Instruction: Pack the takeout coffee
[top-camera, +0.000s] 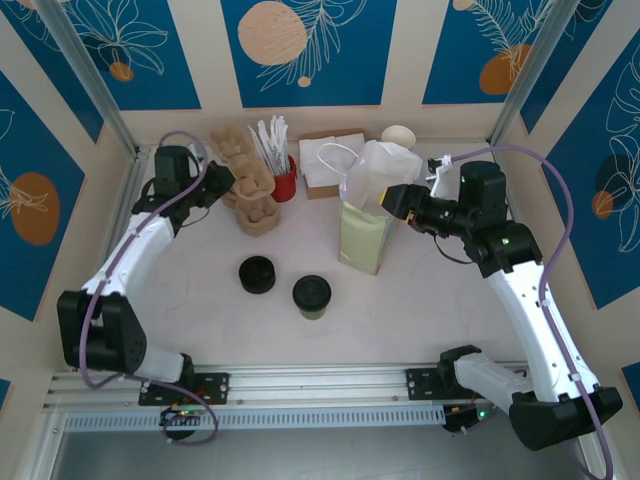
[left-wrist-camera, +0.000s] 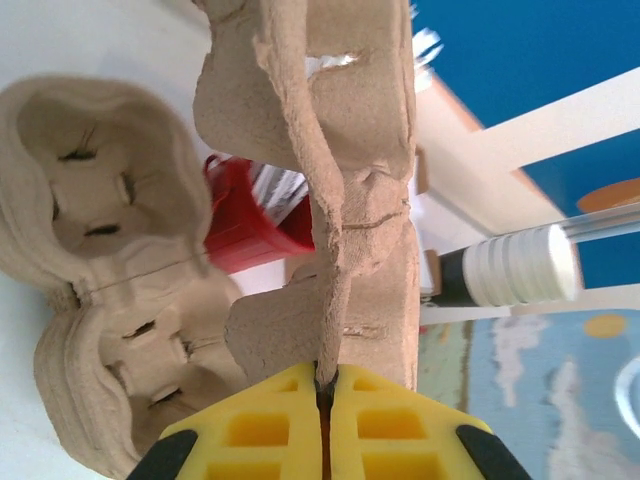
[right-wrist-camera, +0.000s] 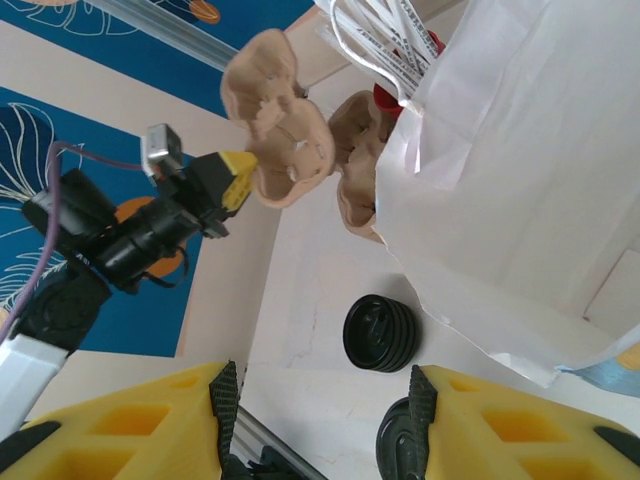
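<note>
Item 1, far left: the left claw (left-wrist-camera: 322, 388) is pinching the thin wall of a pulp carrier (left-wrist-camera: 340, 150), jaws fully closed on it. The carrier is hanging edge-on from that grip, apparently being separated from the stack of carriers (left-wrist-camera: 110, 300) just beside it, so that one tray is free to take the drink.

Item 2, far, left of centre: a red cup (top-camera: 284, 183) is standing upright and holding white-wrapped utensils, out of the working area.

Item 3, near centre: a stack of black lids (top-camera: 258, 274) is standing on the table (top-camera: 200, 330), with no cup under it.

Item 4, near centre, just right of the lids: the takeout coffee (top-camera: 312, 296) is standing upright and capped, apart from both claws, not yet packed.

Item 5, right of centre: a paper bag (top-camera: 368, 230) is standing upright, mouth upward, probably waiting to receive the load.

Item 6, right: the right claw (right-wrist-camera: 325, 400) is hovering beside the bag's top edge, fingers partly apart and holding nothing, likely positioned to steady or spread the opening.
</note>
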